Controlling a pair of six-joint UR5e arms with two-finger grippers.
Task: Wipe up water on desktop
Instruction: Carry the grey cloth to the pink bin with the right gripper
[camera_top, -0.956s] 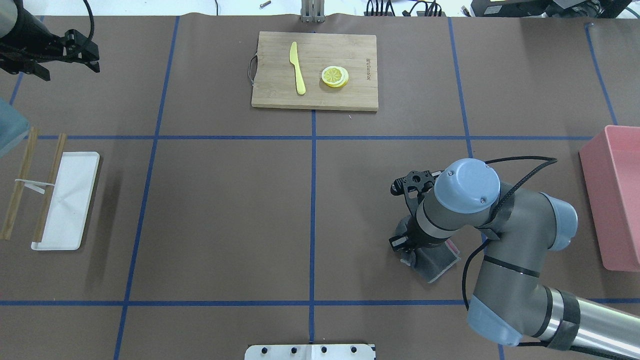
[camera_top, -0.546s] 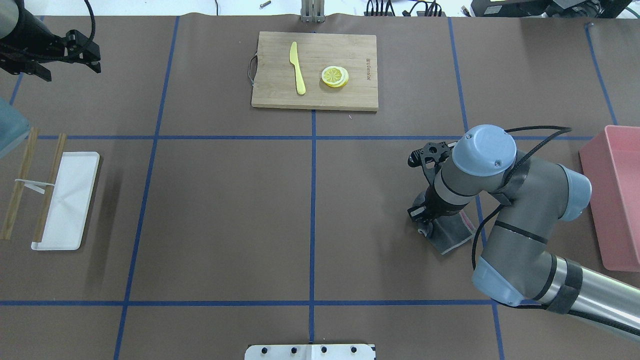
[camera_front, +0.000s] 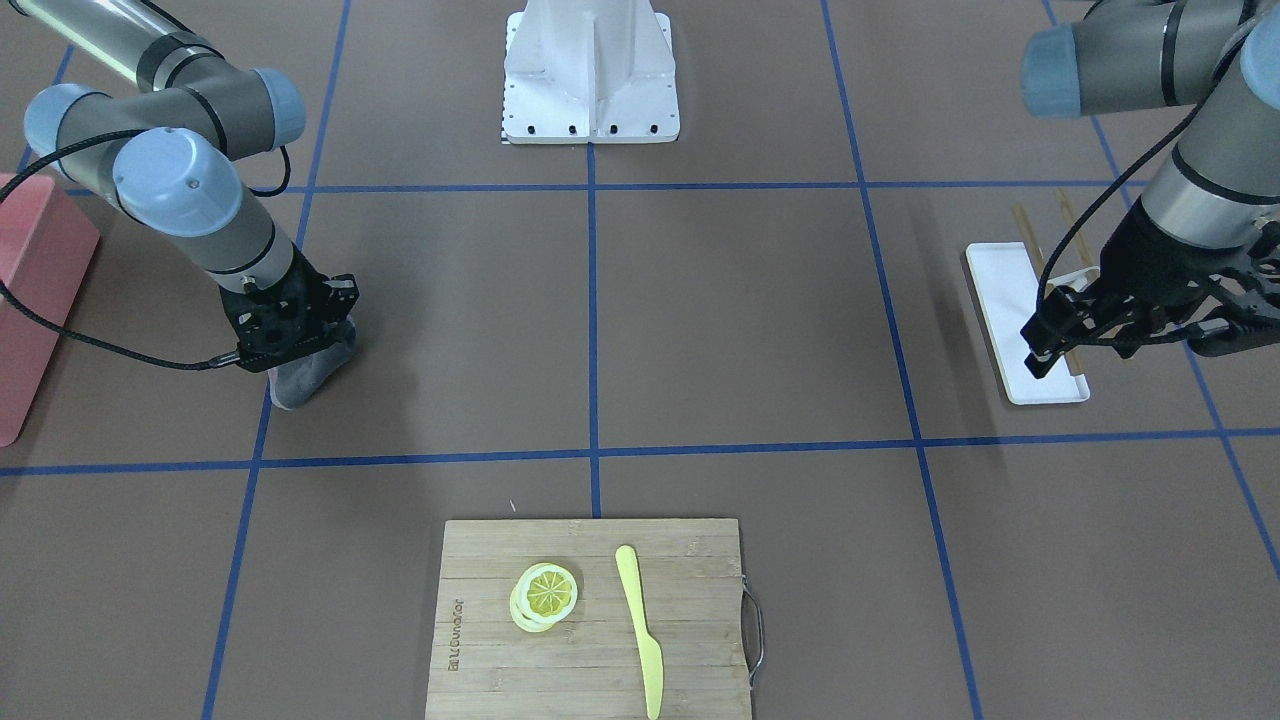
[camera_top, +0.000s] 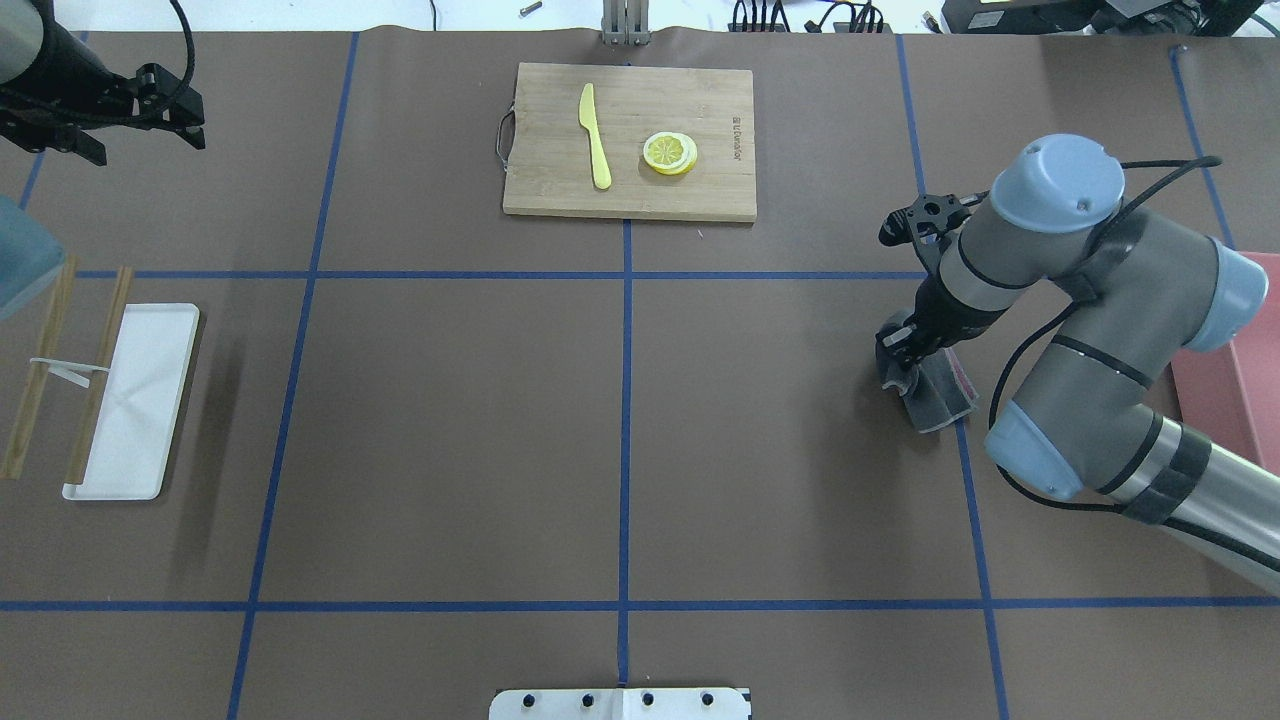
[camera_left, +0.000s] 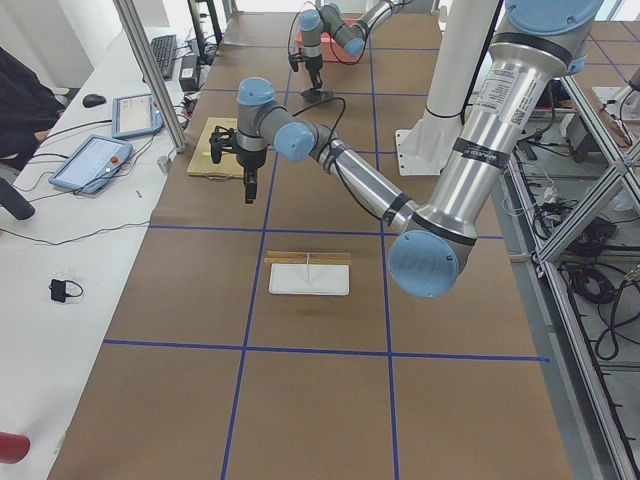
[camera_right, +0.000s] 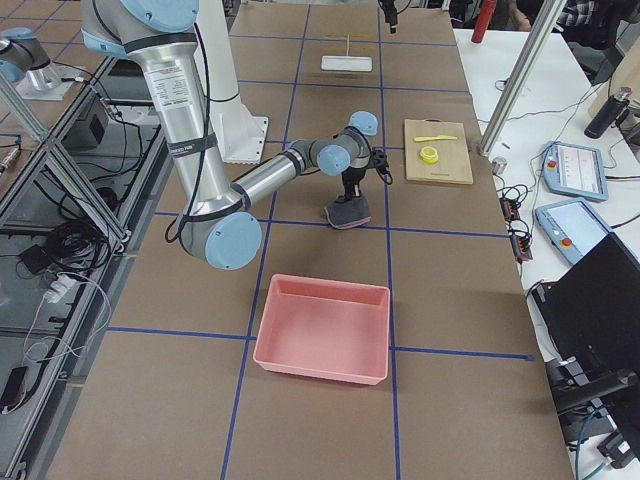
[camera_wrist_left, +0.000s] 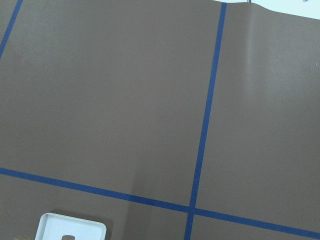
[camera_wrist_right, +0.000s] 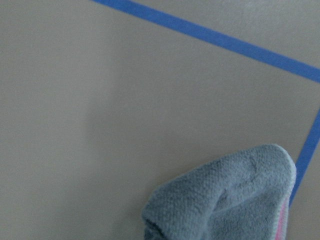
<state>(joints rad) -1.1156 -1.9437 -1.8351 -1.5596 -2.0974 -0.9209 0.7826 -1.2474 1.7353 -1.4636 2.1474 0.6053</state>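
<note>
Since a second ago, the right arm has dragged the grey cloth away from the robot and to the right, from the near part of its taped rectangle to a spot just short of the far cross line. The left gripper has hardly shifted.

On the right, the pink bin sits just beyond the right arm's elbow, close to the table's end. At the far edge, the cutting board carries a yellow knife and a lemon slice, well apart from the cloth. On the left, the white tray lies beside two wooden sticks. Between these, the middle rectangles give wide open brown surface.

The desktop is flat, matte brown and fills the whole table, split by blue tape lines. Its surface looks even in tone around the cloth.

The right gripper points straight down, clamped on the bunched top of the cloth. The cloth's lower part spreads on the desktop, with its right corner reaching a lengthwise tape line. The left gripper hangs above the far left corner with its fingers spread and nothing between them.
</note>
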